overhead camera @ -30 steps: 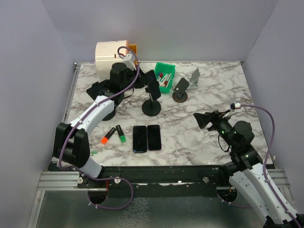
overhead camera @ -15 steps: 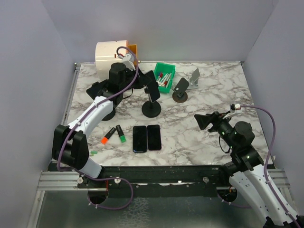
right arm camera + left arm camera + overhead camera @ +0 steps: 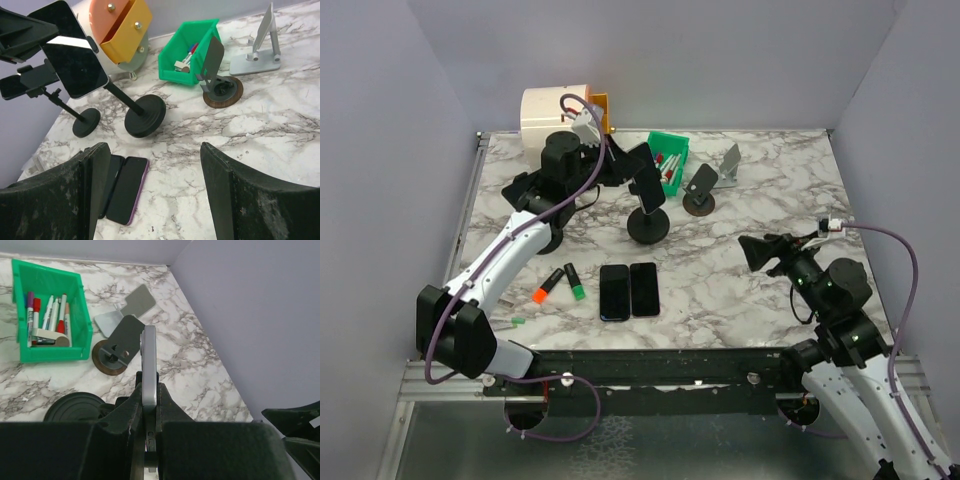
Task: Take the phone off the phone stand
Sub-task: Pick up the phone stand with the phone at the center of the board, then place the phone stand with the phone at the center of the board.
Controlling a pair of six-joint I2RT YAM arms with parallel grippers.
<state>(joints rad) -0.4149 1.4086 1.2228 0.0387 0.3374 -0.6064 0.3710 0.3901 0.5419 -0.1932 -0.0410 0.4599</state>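
Black phone (image 3: 75, 50) is pinched edge-on by the left gripper (image 3: 149, 387), jaws narrow, seemingly not yet free of the head of the phone stand (image 3: 145, 116). Right gripper (image 3: 154, 155) hangs wide and empty, well apart. Nothing steadies the stand, so a sideways pull could swing it, or the thin grip could slip

1. Black flat phone (image 3: 648, 184) with a shiny dark screen. Stands tilted, up high, right over the phone stand (image 3: 648, 226).
2. Black phone stand. Hangs from the held phone, its round base off the table, with a thin pole leaning up behind the phone.
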